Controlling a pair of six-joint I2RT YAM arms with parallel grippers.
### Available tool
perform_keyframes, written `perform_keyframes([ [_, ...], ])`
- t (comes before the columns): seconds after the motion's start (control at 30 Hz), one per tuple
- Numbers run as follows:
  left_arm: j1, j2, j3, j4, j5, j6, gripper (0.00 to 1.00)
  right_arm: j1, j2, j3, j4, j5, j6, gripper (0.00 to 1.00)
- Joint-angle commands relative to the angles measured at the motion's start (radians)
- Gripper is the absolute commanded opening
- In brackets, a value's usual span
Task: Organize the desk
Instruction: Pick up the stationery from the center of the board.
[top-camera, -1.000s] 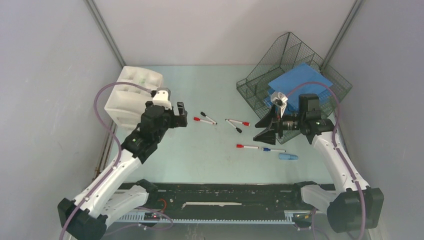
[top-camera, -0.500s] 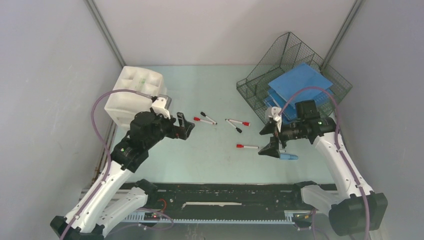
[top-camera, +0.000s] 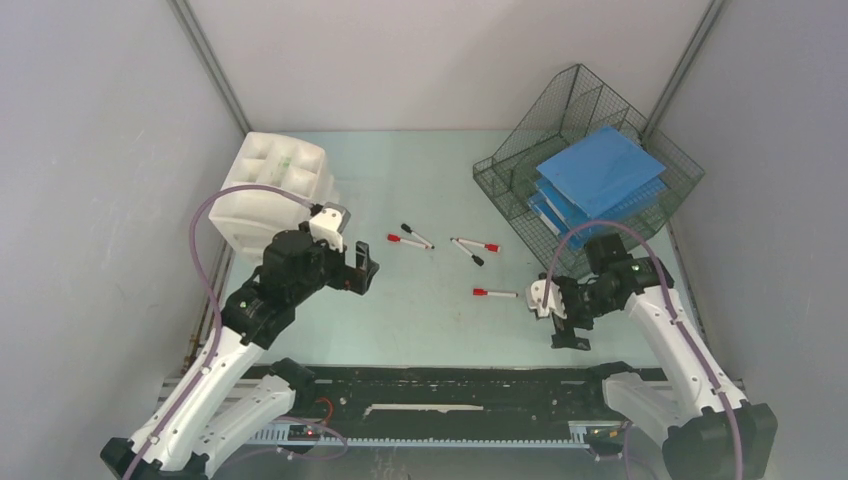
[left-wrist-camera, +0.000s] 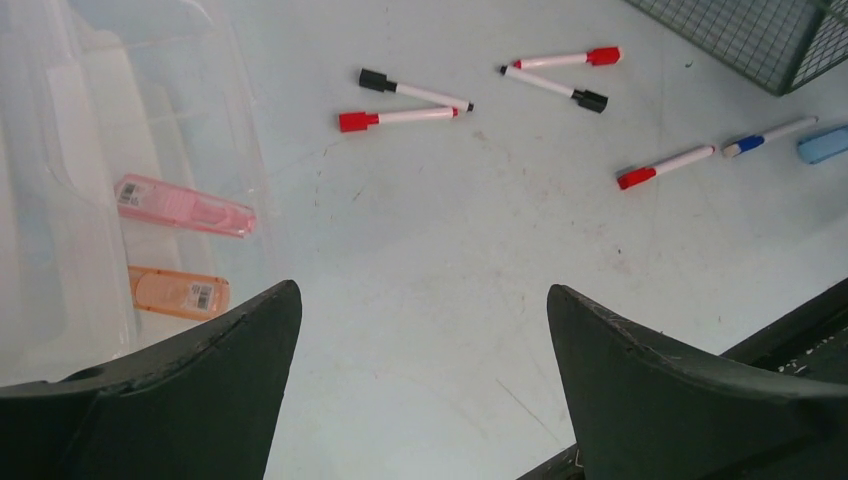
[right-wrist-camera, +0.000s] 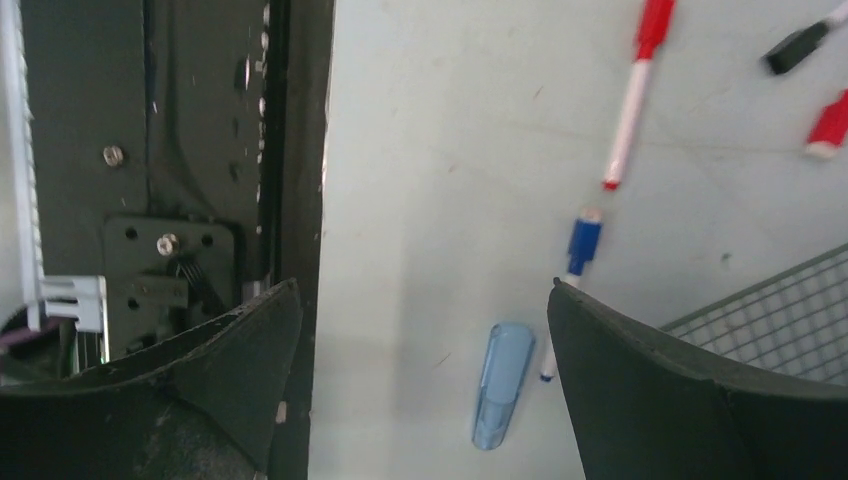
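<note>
The left fingers (left-wrist-camera: 190, 390) are spread wide and hold nothing; they hang above bare table (top-camera: 430, 310), touching nothing, just beside the white drawer unit (top-camera: 268, 185). The right fingers (right-wrist-camera: 690, 400) are also wide apart and empty, poised over the table's near edge where it meets the black rail (right-wrist-camera: 200, 150). Between them in the right wrist view lie a pale blue cap-like piece (right-wrist-camera: 501, 384) and a blue-capped marker (right-wrist-camera: 572, 283), just beside each other, with a red-capped marker (right-wrist-camera: 636, 92) farther on.

Through the drawer unit's cloudy wall show a pink item (left-wrist-camera: 184, 205) and an orange one (left-wrist-camera: 178, 293); what they are I cannot tell. The wire tray (top-camera: 520, 165) in the far right corner holds stacked blue folders (top-camera: 598, 168).

The table spans the floor between the grey walls. Four more markers (top-camera: 408, 240) lie in two pairs at mid-table.

From above, the right arm hides the blue marker and pale blue piece.
</note>
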Motion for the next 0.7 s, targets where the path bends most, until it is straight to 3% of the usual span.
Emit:
perform_keyframes([
  [0.0,0.012,0.005,-0.016,-0.009,0.004,0.031,1.00,0.020,-0.007,-0.093,0.061,0.208,-0.100,0.99],
  [0.23,0.014,0.026,-0.016,-0.011,0.026,0.029,1.00,0.013,0.023,-0.231,0.265,0.434,-0.100,0.91],
  [0.67,0.014,0.015,-0.021,-0.013,0.013,0.028,1.00,-0.051,0.184,-0.263,0.435,0.547,-0.081,0.73],
])
